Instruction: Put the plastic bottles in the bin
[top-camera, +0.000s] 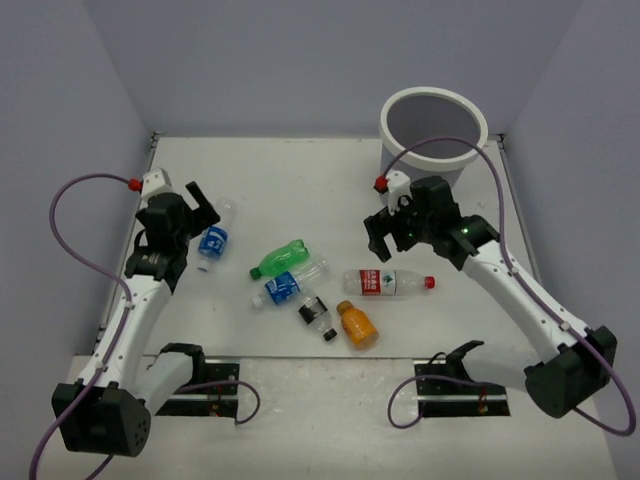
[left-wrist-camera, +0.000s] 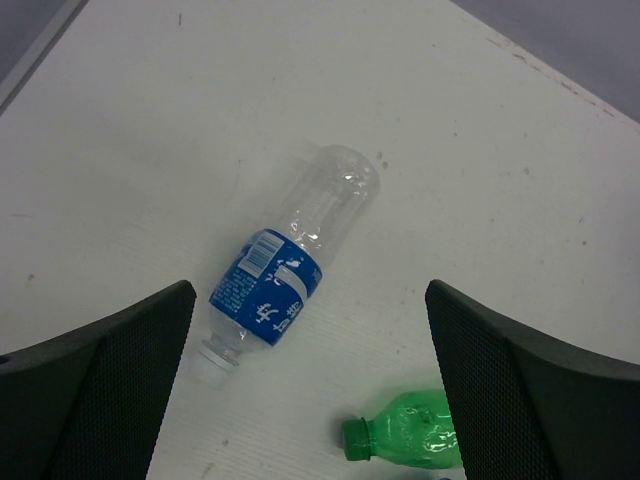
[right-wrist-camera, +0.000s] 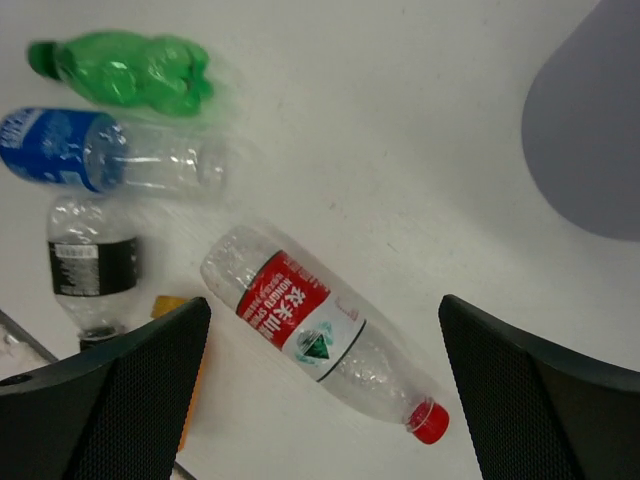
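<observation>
The left gripper (top-camera: 205, 207) (left-wrist-camera: 310, 290) is held with its jaws wide apart and nothing is gripped. A clear blue-labelled bottle (top-camera: 215, 240) (left-wrist-camera: 285, 260) is seen lying on the table (top-camera: 300, 180) below and between these jaws. Its white cap is turned towards the finger at the left of the wrist view. Just inside the other finger a green bottle (top-camera: 280, 260) (left-wrist-camera: 410, 435) is partly shown. Its body is covered in part by that finger.

The right gripper (top-camera: 380, 238) (right-wrist-camera: 325, 305) is likewise held open and empty. A red-labelled bottle (top-camera: 385, 282) (right-wrist-camera: 300, 320) is seen lying between and below its jaws, red cap towards the finger at the right of that view. Beyond the fingertips the green bottle (right-wrist-camera: 130, 70) and a second blue-labelled bottle (top-camera: 285, 287) (right-wrist-camera: 90, 150) are seen, the latter cut by the left edge. A dark-labelled bottle (top-camera: 315, 313) (right-wrist-camera: 95, 265) is hidden at its lower end by the left-hand finger. Of an orange bottle (top-camera: 357, 325) (right-wrist-camera: 170, 305) only a sliver is shown there.

The bin (top-camera: 436, 95) (right-wrist-camera: 590, 130) is found upright outside the right jaws, behind that arm. In the wrist view it appears only as a blurred grey shape cut by the edge. Its inside cannot be made out.
</observation>
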